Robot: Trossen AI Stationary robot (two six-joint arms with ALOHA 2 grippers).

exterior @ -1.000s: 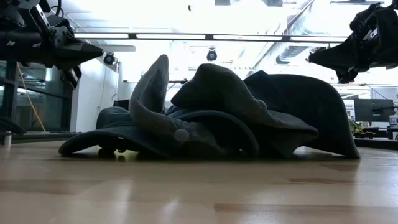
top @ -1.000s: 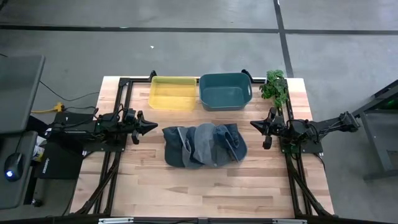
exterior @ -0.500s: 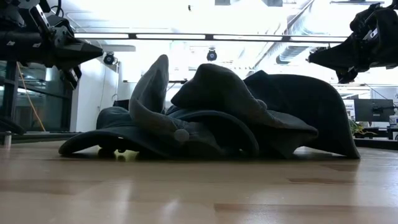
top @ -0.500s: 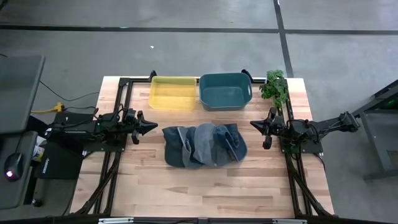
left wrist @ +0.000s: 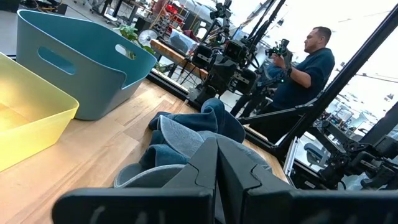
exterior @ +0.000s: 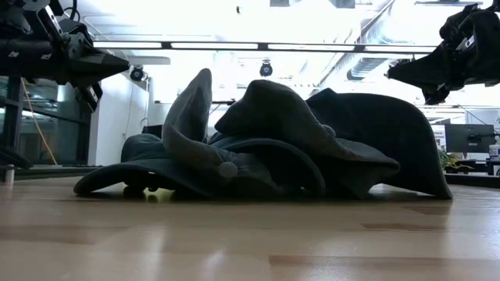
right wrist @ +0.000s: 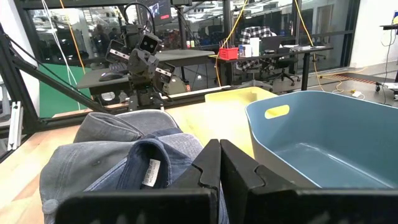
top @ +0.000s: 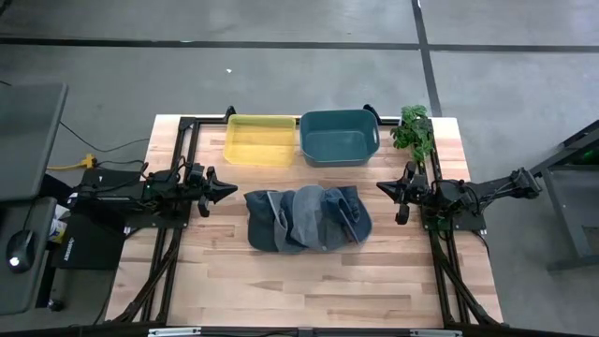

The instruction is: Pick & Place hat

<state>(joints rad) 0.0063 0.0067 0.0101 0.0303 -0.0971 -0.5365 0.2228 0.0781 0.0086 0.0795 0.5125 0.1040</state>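
A pile of several grey and blue hats [top: 307, 217] lies on the wooden table's middle, brims and crowns overlapping; it also fills the low view [exterior: 266, 140]. My left gripper [top: 232, 191] hovers left of the pile, shut, fingers pointing at it; its wrist view shows the hats [left wrist: 186, 134] beyond the shut fingers [left wrist: 216, 163]. My right gripper [top: 381, 187] hovers right of the pile, shut, facing it; its wrist view shows a blue hat with a white label [right wrist: 149, 171].
A yellow bin [top: 260, 139] and a teal bin [top: 339, 137] stand side by side at the table's far edge, behind the hats. A green plant [top: 414, 131] sits at the far right corner. A person [left wrist: 305, 68] stands beyond the table in the left wrist view.
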